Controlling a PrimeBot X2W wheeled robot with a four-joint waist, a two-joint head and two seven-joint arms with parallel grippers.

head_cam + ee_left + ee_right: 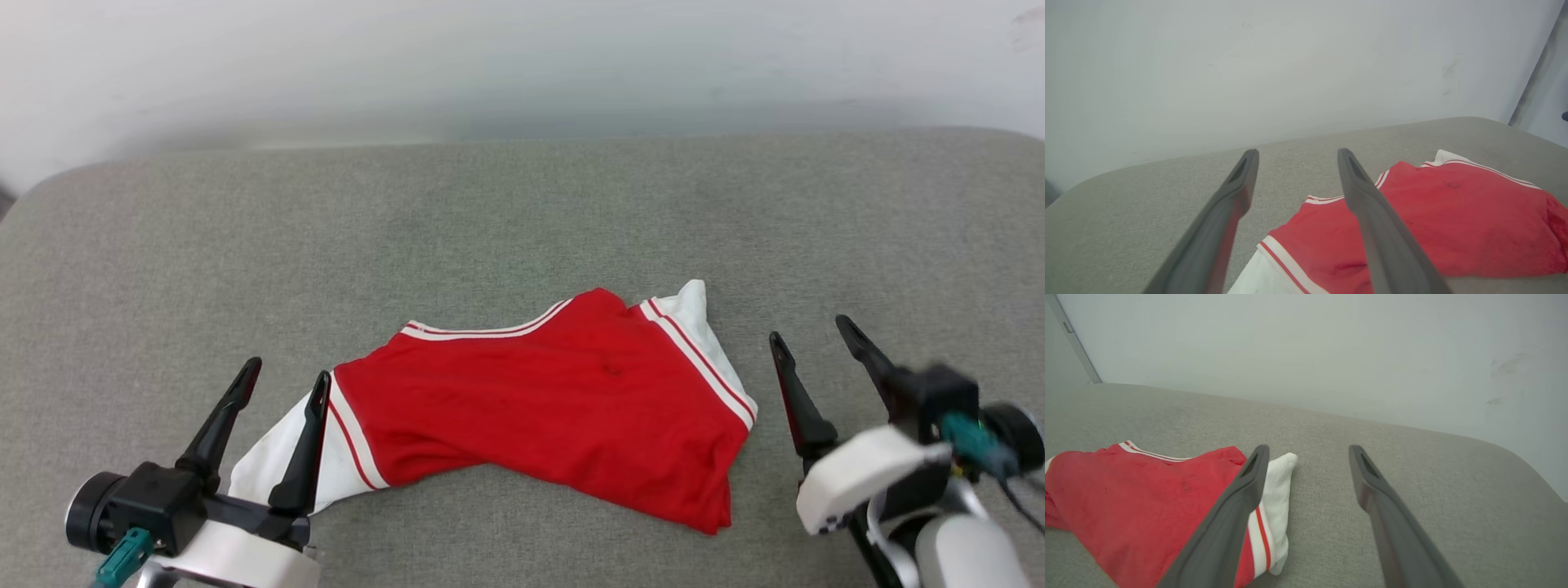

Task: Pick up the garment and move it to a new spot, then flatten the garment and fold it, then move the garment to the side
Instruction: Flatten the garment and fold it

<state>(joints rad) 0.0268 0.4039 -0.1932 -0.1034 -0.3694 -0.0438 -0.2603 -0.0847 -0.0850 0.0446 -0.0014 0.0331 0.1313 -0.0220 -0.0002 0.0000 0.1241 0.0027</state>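
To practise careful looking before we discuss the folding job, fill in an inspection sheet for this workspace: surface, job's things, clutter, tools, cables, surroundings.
Surface: grey fabric pad with rounded far corners.
Job's things: red shirt lying rumpled, not yet flattened; a white sleeve at each end; no lettering on the face showing.
Clutter: nothing seen.
Tools: left tool open at the shirt's left sleeve, contact unclear; right tool open beside the shirt's right end, apart from it.
Cables: teal plug at the right wrist; second plug at the left wrist.
Surroundings: pale wall behind the pad.
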